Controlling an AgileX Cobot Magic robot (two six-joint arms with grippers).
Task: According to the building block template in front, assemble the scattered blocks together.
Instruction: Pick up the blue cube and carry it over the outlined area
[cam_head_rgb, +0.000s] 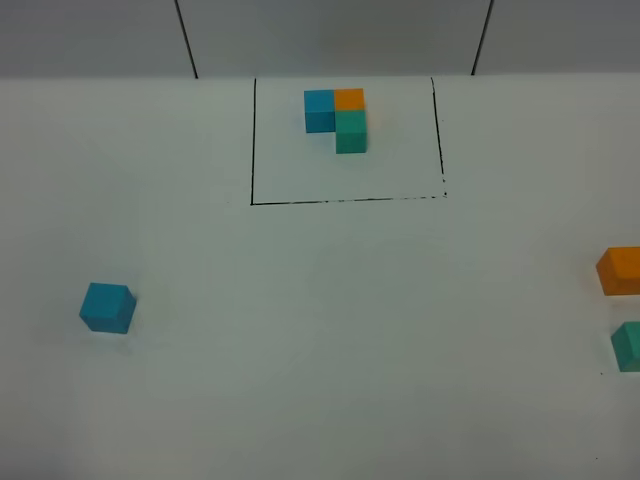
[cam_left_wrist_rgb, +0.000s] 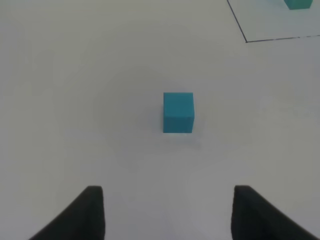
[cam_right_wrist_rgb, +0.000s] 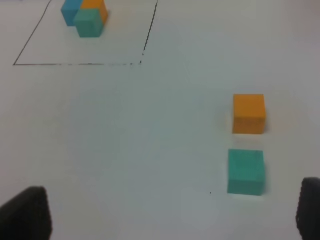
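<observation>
Template: the building block template (cam_head_rgb: 337, 118) is sitting at 12 o'clock in the high view, inside the black rectangle (cam_head_rgb: 253, 140); its sky-blue cube is lying at 9 o'clock of the orange one, its teal-green at 6 o'clock of the orange
Loose blocks: the sky-blue cube (cam_head_rgb: 107, 307) is resting alone at 8 o'clock on the table (cam_head_rgb: 330, 330); the orange cube (cam_head_rgb: 620, 270) is sitting at 3 o'clock and the teal-green cube (cam_head_rgb: 628, 346) at 4 o'clock, near each other but not touching, both partly cut off by the frame edge
Left gripper: the left gripper (cam_left_wrist_rgb: 168, 200) is hanging above the table with its jaws apart and nothing between them; the sky-blue cube is lying ahead of the fingertips, well centred on the gap
Right gripper: the right gripper (cam_right_wrist_rgb: 172, 200) is standing very wide and is holding nothing
Step in hand: judging from this, you are lining up the left arm on the sky-blue cube
Doing it well: the cube is looking slightly turned, so be squaring the jaws to two flat faces, not corners, and be coming straight down before closing, so the cube is not getting nudged
</observation>
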